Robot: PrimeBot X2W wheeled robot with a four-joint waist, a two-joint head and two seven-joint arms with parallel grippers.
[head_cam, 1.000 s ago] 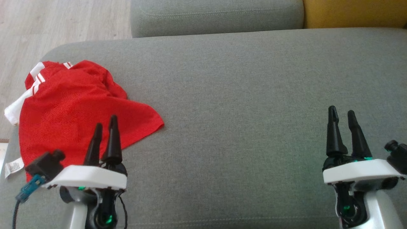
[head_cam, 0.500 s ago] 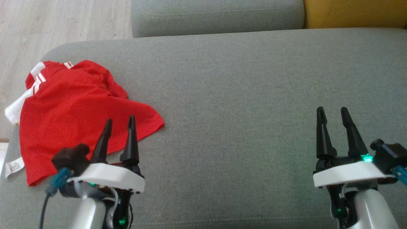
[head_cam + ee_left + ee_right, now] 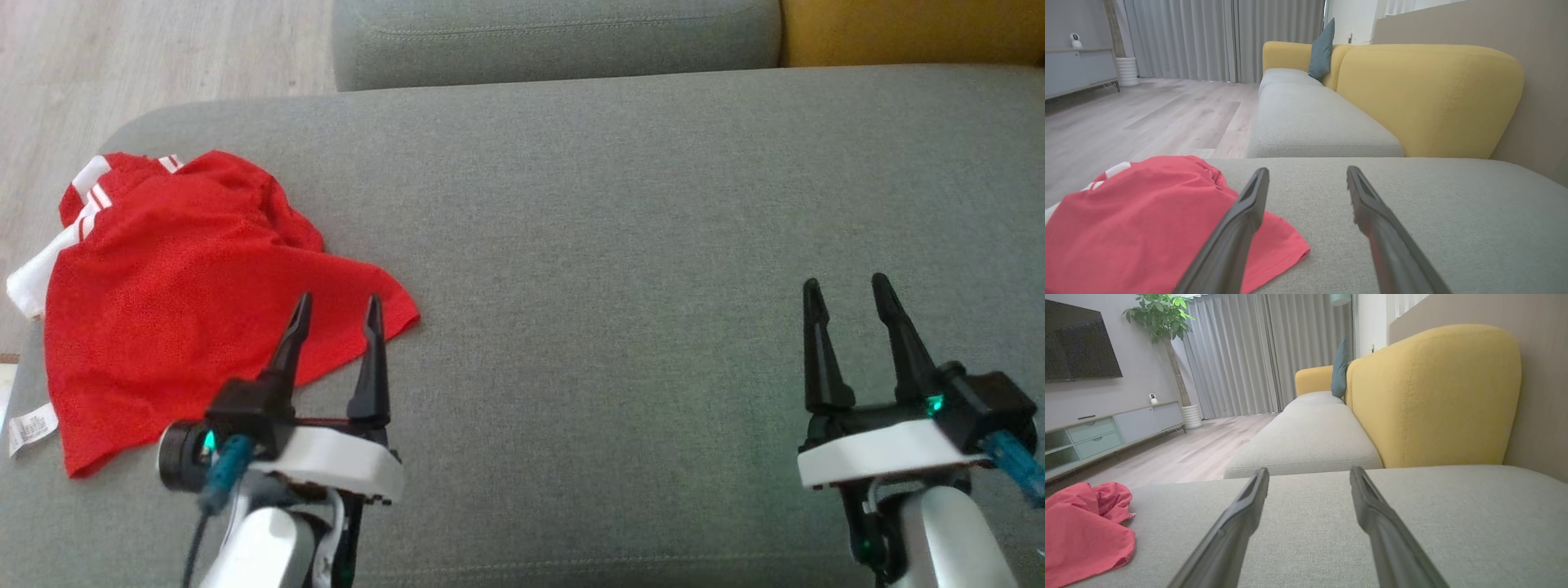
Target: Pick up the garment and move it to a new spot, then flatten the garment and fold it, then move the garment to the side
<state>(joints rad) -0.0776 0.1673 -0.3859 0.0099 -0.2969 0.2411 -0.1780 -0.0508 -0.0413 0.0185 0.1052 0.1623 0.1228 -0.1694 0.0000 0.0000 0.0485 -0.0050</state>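
Wide-spread left claw over grey cushion, red garment just beside it

The garment lies on the seat, at its left end and right up to the left edge. The rest of the seat stretches away to the right. The left gripper is near the front of the seat, by the garment's right corner. The right gripper is near the front too, far to the right and well apart from the garment. Behind the seat is a second seat, with a backrest to its right. A pillow leans on the backrest at the far end. The floor lies to the left.
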